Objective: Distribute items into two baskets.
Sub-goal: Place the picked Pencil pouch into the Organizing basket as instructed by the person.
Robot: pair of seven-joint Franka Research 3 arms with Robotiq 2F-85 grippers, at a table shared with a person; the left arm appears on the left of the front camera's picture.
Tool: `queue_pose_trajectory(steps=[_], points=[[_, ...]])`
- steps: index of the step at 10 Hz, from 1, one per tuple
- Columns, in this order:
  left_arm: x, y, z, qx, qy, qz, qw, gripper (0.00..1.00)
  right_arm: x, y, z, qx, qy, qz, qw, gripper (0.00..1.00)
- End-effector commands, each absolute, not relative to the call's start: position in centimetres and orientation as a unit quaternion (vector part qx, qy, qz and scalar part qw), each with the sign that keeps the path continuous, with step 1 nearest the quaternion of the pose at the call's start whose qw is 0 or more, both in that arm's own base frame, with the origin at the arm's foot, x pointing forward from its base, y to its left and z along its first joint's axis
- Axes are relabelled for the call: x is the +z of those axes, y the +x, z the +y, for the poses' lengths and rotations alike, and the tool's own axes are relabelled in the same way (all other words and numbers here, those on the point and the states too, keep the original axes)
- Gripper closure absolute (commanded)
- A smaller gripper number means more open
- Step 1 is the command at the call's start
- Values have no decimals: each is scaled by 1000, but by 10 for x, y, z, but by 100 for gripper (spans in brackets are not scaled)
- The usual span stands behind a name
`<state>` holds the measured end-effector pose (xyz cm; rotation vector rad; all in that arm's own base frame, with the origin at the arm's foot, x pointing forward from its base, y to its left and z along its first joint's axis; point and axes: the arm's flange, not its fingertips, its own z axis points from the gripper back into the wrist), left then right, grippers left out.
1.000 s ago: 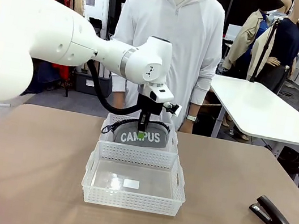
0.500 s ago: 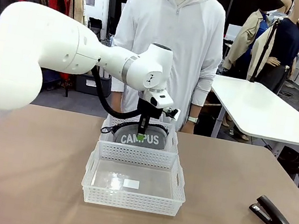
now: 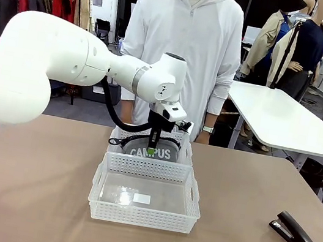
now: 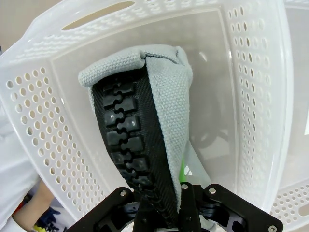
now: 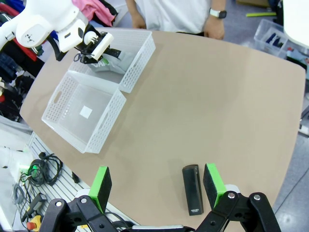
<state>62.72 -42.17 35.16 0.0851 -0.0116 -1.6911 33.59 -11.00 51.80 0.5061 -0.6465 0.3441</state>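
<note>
Front view: left hand (image 3: pixel 151 150) clamped on pouch (image 3: pixel 166 154), which hangs beneath it inside far basket (image 3: pixel 188 153).

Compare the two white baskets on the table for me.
The near basket looks larger than the far basket. The near basket holds just a small white label; the far basket has the grey pouch hanging inside it, clamped by the left gripper. The near basket sits on the robot's side, the far basket toward the person. Both are white with perforated sides.
</note>
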Motion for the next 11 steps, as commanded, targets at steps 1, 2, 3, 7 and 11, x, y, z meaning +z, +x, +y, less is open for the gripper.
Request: queue_pose_trajectory(steps=[1,2,3,7,11], points=[[348,633,-427,-740,58,-3,671,100,517,336,-110,172,255,-322,895,0],[345,633,-427,-739,56,-1,672,100,517,336,-110,172,255,-322,895,0],[345,633,-427,-739,55,-2,672,93,517,336,-110,172,255,-322,895,0],[365,631,-420,-739,46,-4,673,20,517,336,-110,172,255,-322,895,0],[396,623,-406,-736,27,-18,677,0,517,336,-110,172,255,-322,895,0]])
